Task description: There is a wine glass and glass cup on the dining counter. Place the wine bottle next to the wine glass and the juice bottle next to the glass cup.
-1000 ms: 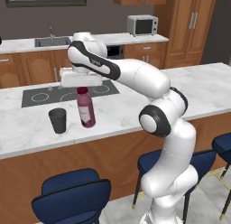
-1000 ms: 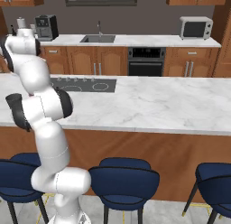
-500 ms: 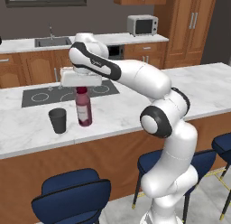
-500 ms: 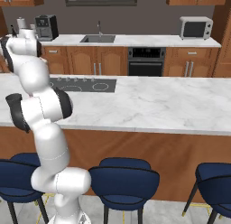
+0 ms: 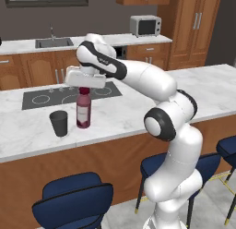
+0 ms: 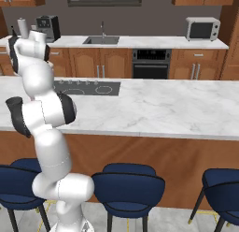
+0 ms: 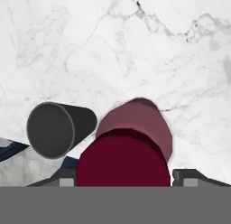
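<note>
Marble dining counter [image 5: 138, 108] carried the juice bottle [image 5: 83, 109], upright just beside the glass cup [image 5: 59, 123]. Above its cap the gripper [image 5: 83, 87] straddled the cap, jaws apart, apparently ready to grasp; closing on the bottle seemed next.

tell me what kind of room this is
A home kitchen, rendered: a long white marble island counter with an inset grey cooktop, a steel sink in the back worktop, and a silver microwave.
</note>
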You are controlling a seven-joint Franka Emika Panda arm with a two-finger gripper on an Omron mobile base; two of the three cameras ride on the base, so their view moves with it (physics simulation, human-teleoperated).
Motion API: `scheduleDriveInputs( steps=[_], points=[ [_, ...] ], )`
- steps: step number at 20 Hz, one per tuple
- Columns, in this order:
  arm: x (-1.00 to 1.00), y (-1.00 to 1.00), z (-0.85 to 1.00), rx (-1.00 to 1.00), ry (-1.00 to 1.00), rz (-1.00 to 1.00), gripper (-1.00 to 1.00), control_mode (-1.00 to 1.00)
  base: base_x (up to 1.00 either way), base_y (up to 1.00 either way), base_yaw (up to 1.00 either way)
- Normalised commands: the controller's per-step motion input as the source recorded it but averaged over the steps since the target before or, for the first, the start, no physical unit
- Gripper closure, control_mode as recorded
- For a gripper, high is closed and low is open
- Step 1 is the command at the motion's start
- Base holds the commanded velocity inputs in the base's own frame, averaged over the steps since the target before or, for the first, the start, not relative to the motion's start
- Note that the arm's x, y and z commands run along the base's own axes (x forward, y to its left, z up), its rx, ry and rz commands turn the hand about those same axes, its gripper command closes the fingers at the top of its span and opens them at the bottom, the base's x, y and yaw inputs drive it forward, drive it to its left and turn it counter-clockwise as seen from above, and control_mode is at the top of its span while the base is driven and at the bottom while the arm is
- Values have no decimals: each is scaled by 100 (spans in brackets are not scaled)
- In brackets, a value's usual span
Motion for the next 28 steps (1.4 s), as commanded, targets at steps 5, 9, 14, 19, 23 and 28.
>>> scheduleDriveInputs(
  steps=[5, 9, 14, 19, 23, 28],
  points=[
    [4, 0, -27, 5, 0, 5, 100, -100, 0, 0, 0],
    [0, 2, -41, 0, 0, 3, 100, -100, 0, 0, 0],
    [0, 10, -39, 0, -2, 0, 100, -100, 0, 0, 0],
    [0, 12, -37, 0, -1, 0, 100, -100, 0, 0, 0],
    [2, 14, -31, -3, 0, 0, 100, -100, 0, 0, 0],
    [2, 2, -20, -1, 0, 0, -100, -100, 0, 0, 0]
  ],
)
